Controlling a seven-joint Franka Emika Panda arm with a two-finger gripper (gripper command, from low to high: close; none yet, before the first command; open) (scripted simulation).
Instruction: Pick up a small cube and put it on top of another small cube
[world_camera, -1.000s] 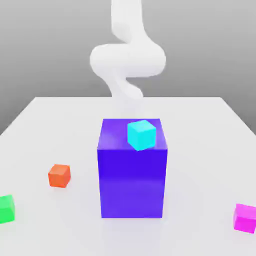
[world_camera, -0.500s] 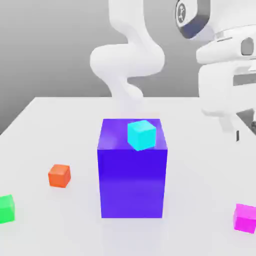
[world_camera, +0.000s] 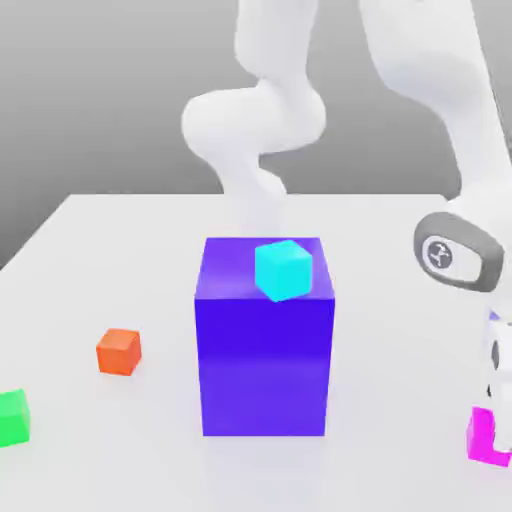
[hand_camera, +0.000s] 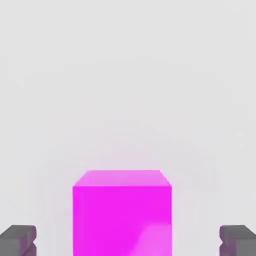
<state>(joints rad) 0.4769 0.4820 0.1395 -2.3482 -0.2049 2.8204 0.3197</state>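
The small magenta cube (world_camera: 481, 436) rests on the white table at the exterior view's lower right, partly covered by my hand. My gripper (world_camera: 499, 420) has come down over it. In the hand view the magenta cube (hand_camera: 122, 212) sits between the two dark fingertips (hand_camera: 19, 239), with a gap on each side, so my gripper (hand_camera: 128, 241) is open around it and not touching. A small cyan cube (world_camera: 283, 269) lies on top of the big purple-blue block (world_camera: 265, 350) in the middle of the table.
A small orange cube (world_camera: 119, 351) sits to the exterior view's left of the block. A small green cube (world_camera: 12, 417) lies at the lower left edge. The white arm (world_camera: 440, 110) arches over from behind the block to the right.
The arm swung in from the upper right and dropped to the table. The hand, high above the table half a second ago, now straddles the magenta cube. No cube has moved.
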